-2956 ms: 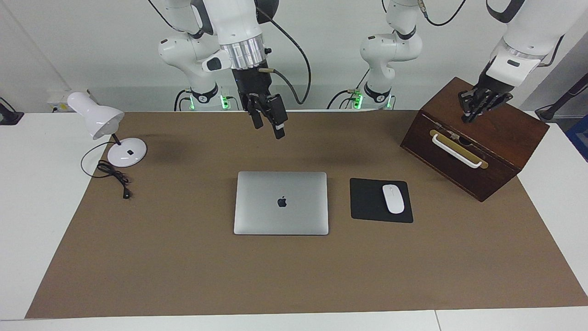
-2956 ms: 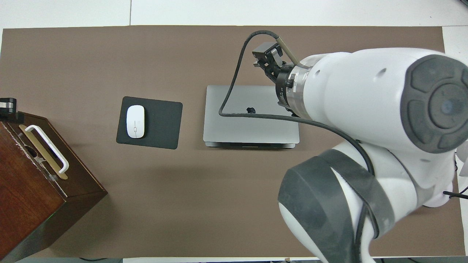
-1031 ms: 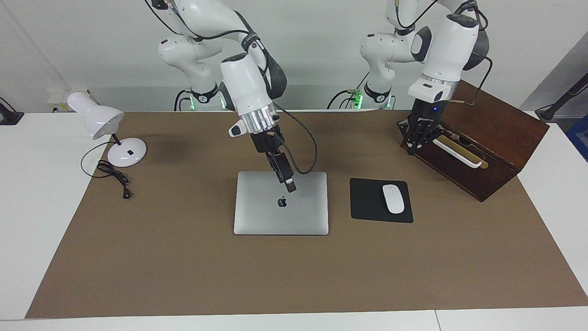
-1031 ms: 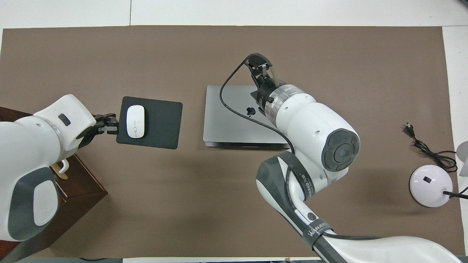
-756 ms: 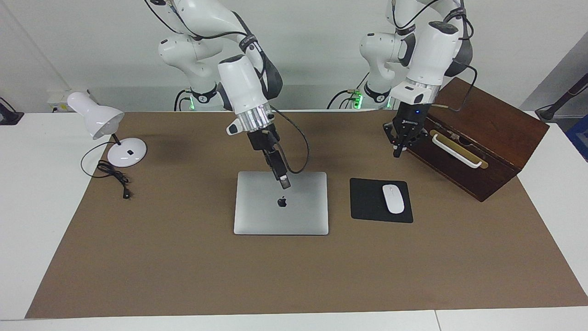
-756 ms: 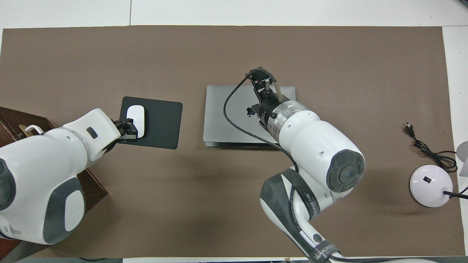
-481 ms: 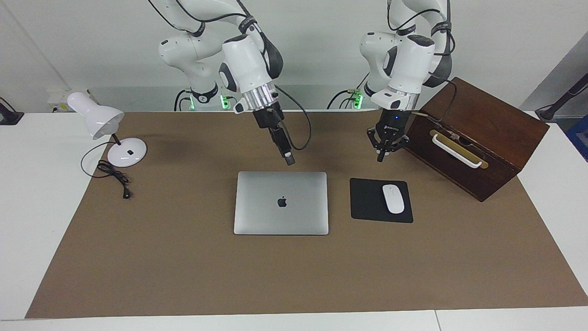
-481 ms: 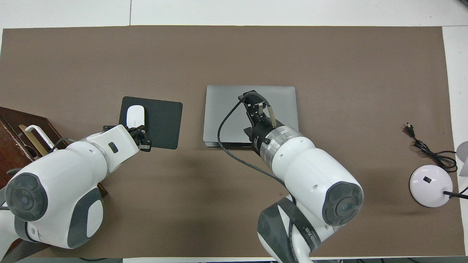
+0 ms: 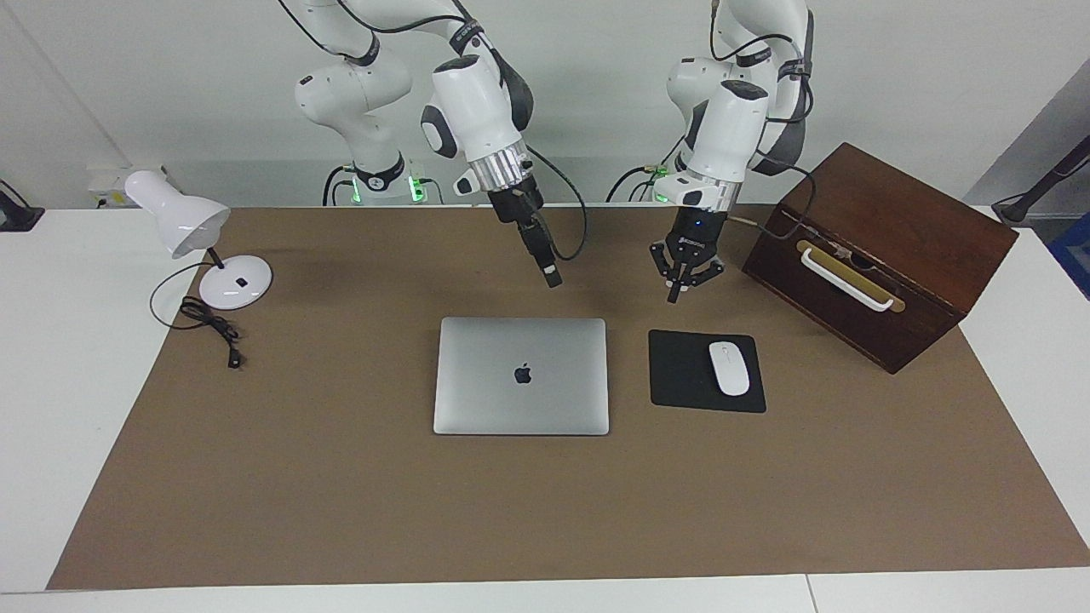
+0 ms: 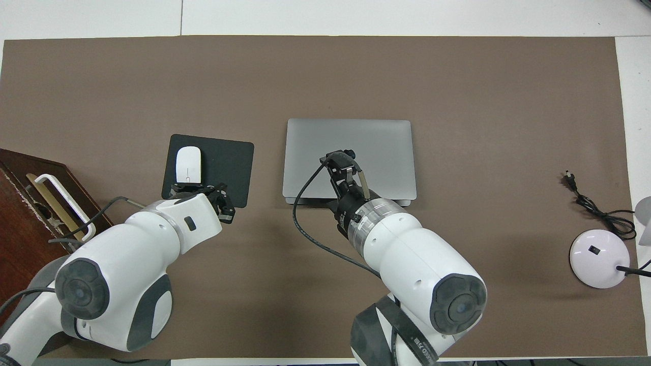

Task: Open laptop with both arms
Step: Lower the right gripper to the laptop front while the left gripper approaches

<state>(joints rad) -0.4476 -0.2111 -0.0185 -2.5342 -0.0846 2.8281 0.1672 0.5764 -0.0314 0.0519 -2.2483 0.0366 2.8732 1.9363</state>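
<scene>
The laptop [image 9: 521,387] lies shut and flat on the brown mat, with the apple logo on its lid; it also shows in the overhead view [image 10: 376,147]. My right gripper [image 9: 550,277] hangs in the air over the laptop's edge nearest to the robots, fingers open and pointing down, touching nothing. In the overhead view it [image 10: 342,161] covers only part of the logo. My left gripper [image 9: 681,288] hangs in the air over the mat beside the mouse pad's corner nearest to the robots and holds nothing; it also shows in the overhead view [image 10: 224,204].
A black mouse pad [image 9: 681,375] with a white mouse [image 9: 729,368] lies beside the laptop toward the left arm's end. A brown wooden box [image 9: 928,230] with a white handle stands at that end. A white desk lamp [image 9: 236,282] and its cable [image 9: 213,328] stand at the right arm's end.
My right gripper has drawn back from over the lid toward the robots. My left arm has swung from the wooden box toward the laptop and lowered. The laptop has not moved.
</scene>
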